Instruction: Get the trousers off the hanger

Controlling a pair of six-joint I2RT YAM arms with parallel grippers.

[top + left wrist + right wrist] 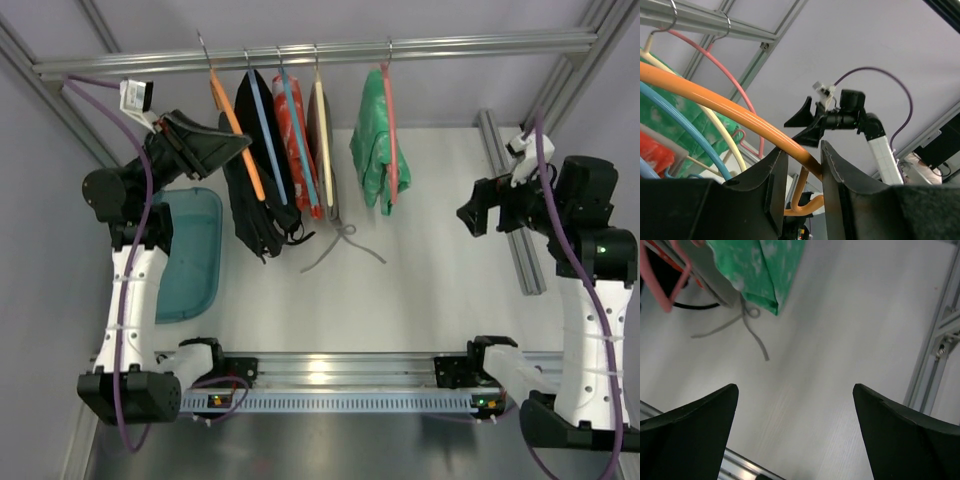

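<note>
The orange hanger (238,135) hangs at the left end of the rail (440,42), slanting down to the right. The black trousers (240,195) hang from it in a dark bunch, close against another black garment on a light blue hanger (267,135). My left gripper (238,146) is up at the hanger's arm. In the left wrist view its jaws (802,150) stand close together around the orange bar (715,102), shut on it. My right gripper (470,215) hovers open and empty over the table at the right, and its wrist view (795,390) shows bare table between the fingers.
More garments hang on the rail: a red one (300,150), a cream hanger (322,130) and a green one (372,150) on a pink hanger. A grey cord (345,240) lies below them. A teal tray (190,255) sits at the left, an aluminium bar (510,200) at the right.
</note>
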